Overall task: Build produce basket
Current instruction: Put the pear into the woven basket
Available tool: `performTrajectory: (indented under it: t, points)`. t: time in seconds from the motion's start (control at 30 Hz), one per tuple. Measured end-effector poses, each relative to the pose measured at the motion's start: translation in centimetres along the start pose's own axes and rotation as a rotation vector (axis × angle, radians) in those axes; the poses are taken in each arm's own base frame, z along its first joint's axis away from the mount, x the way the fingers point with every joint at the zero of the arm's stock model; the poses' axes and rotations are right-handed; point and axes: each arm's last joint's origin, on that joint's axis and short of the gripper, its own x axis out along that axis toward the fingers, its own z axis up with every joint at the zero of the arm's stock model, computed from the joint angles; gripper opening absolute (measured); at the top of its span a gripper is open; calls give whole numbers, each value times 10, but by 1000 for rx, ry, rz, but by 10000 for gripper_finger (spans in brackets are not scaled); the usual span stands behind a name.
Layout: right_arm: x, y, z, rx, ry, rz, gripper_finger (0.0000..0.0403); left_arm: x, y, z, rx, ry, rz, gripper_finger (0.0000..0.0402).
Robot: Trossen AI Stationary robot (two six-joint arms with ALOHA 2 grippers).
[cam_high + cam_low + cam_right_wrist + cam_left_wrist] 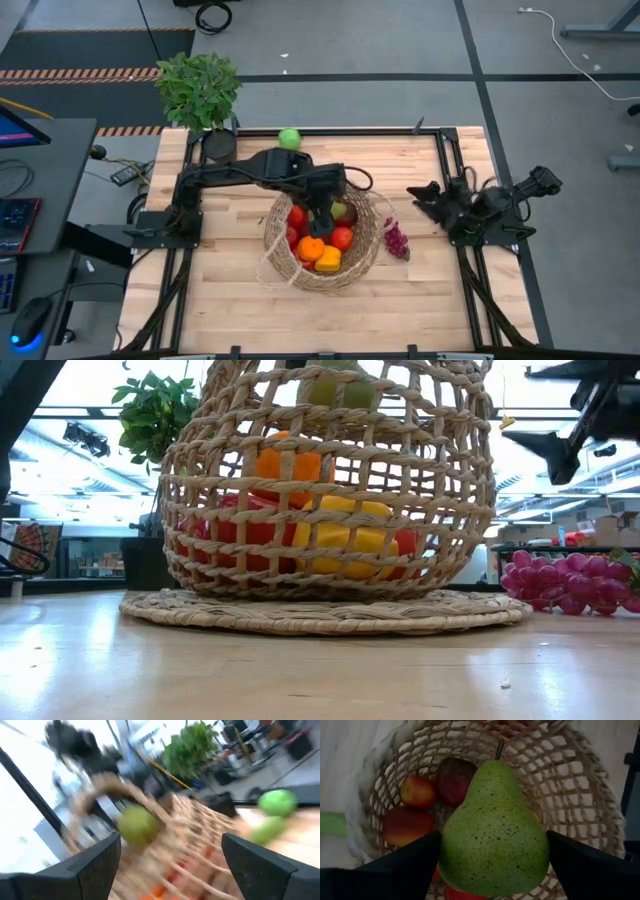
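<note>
Now left gripper (492, 852) holds pear (494, 830) over basket (580, 780)

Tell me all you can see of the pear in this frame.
The pear is green with dark speckles and a short brown stem. It is held between the fingers of the left gripper, above the fruit in the wicker basket. Skin looks smooth and unbruised.

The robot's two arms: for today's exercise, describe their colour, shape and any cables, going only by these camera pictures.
Both arms are dark, nearly black, built of jointed tube-like links on dark bases at the table's sides. The left arm has a thin black cable looping beside its wrist. Each ends in two flat, dark, wedge-shaped fingers: the left gripper and the right gripper. No markings are visible.
</note>
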Motion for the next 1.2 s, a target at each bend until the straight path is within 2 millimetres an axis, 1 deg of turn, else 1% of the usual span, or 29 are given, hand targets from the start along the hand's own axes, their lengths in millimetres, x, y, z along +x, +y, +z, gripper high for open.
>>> performTrajectory:
  t: [0.07,0.1,0.13,0.23,0.3,0.37,0.5,0.67,0.8,0.9,1.0,1.13,1.2]
  points:
    - [0,4,10,177,-91,43,348,0,-2,-1,-6,1,-2,355]
    - [-1,6,17,247,-151,60,348,1,-4,-1,-5,3,-3,355]
    - [-2,8,22,280,-191,84,348,1,-5,-1,-3,3,-5,355]
    - [-2,21,40,212,-197,225,348,2,-10,-2,4,-14,2,355]
    - [1,31,53,170,-198,233,348,3,-12,-1,12,-27,12,355]
    - [8,40,63,109,-176,189,348,3,-13,-1,16,-39,19,355]
    - [31,65,77,-36,-64,98,348,3,-10,0,18,-38,24,355]
    - [71,102,91,-218,96,18,348,3,-8,1,15,-38,27,355]
    - [103,126,101,-337,228,-72,348,3,-8,1,29,-40,31,355]
    - [124,138,109,-411,331,-146,348,3,-11,0,52,-46,40,355]
    - [142,147,114,-466,418,-203,348,2,-16,-2,98,-65,93,355]
    - [160,156,123,-499,477,-197,348,-7,-28,-6,193,-132,192,355]
    - [167,157,125,-516,498,-187,348,-12,-34,-8,254,-162,228,355]
